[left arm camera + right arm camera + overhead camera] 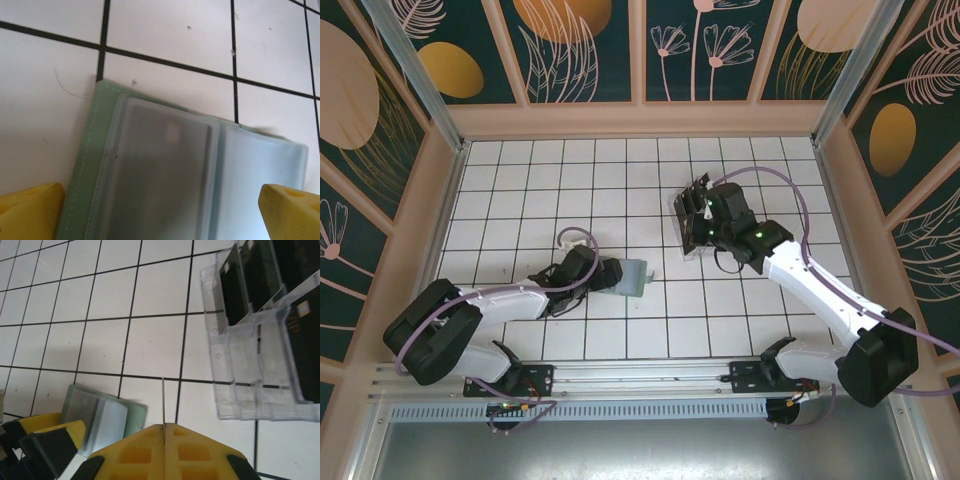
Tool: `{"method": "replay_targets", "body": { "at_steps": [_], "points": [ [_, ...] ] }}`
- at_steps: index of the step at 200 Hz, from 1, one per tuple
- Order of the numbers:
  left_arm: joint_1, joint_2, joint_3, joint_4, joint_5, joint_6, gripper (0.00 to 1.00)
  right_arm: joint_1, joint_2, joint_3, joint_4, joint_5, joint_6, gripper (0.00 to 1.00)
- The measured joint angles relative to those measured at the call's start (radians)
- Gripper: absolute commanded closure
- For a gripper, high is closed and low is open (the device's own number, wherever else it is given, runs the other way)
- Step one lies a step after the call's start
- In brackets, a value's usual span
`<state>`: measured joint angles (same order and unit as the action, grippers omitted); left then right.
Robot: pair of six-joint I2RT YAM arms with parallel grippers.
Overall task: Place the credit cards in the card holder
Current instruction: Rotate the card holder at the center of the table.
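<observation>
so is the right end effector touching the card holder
Apart. The top external view shows the right end effector by the clear tray, with bare tiles between it and the card holder.

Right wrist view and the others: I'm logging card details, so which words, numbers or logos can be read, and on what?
No text reads clearly enough to quote.
On the credit cards standing in the clear tray: faint gold marks on one face, too blurred to read.
On the card holder: a pale square patch behind its sleeve, with no legible letters.
</observation>
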<state>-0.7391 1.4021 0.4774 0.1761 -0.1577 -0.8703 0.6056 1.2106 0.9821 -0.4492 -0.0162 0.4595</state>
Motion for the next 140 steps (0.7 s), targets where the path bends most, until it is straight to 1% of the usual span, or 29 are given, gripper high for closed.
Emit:
{"method": "replay_targets", "body": {
  "at_steps": [36,59,99,140],
  "points": [
    [-0.042,-0.010,0.000,-0.001,0.001,-0.031,0.01,0.058,-0.001,-0.051,0.045,-0.006,0.048,1.00],
    [-0.052,-0.026,0.000,-0.024,-0.014,-0.045,0.02,0.086,-0.006,-0.084,0.073,-0.010,0.076,1.00],
    [-0.053,-0.070,0.045,-0.182,-0.126,-0.055,0.01,0.099,-0.063,-0.196,0.198,-0.039,0.135,1.00],
    [-0.053,-0.025,0.103,-0.287,-0.217,-0.024,0.01,0.103,-0.105,-0.363,0.417,-0.080,0.223,1.00]
  ]
}}
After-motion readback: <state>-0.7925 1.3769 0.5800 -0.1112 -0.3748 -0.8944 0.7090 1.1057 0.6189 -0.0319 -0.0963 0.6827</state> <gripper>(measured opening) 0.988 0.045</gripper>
